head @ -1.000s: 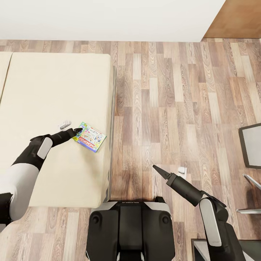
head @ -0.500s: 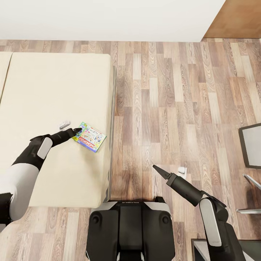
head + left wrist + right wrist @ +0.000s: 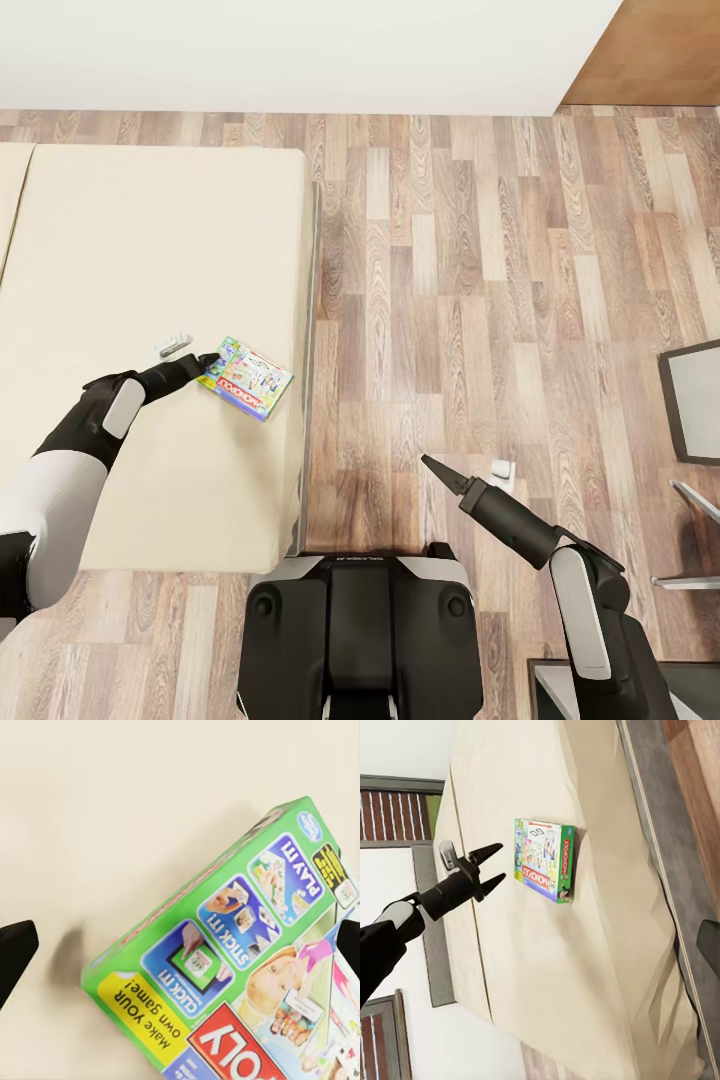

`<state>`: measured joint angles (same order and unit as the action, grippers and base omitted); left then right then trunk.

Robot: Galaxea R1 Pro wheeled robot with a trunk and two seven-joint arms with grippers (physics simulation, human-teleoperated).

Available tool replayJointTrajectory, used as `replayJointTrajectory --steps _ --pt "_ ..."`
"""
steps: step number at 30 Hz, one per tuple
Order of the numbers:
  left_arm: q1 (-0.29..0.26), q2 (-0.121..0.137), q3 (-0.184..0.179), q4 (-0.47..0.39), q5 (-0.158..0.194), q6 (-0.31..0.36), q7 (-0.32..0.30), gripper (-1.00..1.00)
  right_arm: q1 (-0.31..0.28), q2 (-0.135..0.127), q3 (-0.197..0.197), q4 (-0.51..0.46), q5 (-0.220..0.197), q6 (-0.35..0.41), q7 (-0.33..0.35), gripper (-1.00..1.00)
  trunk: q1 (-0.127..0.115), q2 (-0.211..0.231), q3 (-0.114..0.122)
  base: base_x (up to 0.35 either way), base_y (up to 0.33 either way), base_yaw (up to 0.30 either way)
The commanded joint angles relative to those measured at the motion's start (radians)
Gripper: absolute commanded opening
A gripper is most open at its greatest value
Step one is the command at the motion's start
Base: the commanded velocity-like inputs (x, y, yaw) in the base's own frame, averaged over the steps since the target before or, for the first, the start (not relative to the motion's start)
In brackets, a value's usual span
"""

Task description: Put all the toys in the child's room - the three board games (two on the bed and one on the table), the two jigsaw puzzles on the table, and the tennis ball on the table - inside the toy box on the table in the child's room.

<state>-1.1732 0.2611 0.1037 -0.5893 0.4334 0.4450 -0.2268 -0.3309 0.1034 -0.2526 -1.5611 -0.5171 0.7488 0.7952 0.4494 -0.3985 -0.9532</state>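
One board game (image 3: 247,378), a thin box with a green side and a bright printed cover, lies on the cream bed (image 3: 150,250) near its right edge. It also shows in the left wrist view (image 3: 247,967) and the right wrist view (image 3: 544,859). My left gripper (image 3: 211,362) is open just beyond the box's left end, its two fingers (image 3: 489,853) spread and apart from the box. Over the wood floor in front of my base, my right gripper (image 3: 426,461) hangs open and holds nothing. One of its fingers (image 3: 710,941) sits at the edge of its own view.
The bed's right side drops to the wood-plank floor (image 3: 450,300), which is open between the bed and a dark-framed grey panel (image 3: 692,400) at the right edge. A white wall (image 3: 300,50) runs along the far side.
My left gripper has drawn back a little to the left, away from the board game's end. The game and my right arm have not moved.
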Motion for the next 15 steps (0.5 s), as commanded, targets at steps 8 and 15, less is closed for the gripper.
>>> replayJointTrajectory --steps 8,15 --pt "0.0 -0.001 0.004 0.0 0.005 0.008 0.01 1.0 0.0 0.001 -0.002 0.0 -0.002 0.006 0.001 1.0 0.001 -0.002 -0.001 0.0 0.0 0.0" --pt "0.0 -0.005 0.004 0.029 0.005 0.001 0.029 1.0 0.0 0.001 -0.002 0.0 -0.002 0.006 0.001 1.0 0.001 -0.002 -0.001 0.0 0.0 0.0"
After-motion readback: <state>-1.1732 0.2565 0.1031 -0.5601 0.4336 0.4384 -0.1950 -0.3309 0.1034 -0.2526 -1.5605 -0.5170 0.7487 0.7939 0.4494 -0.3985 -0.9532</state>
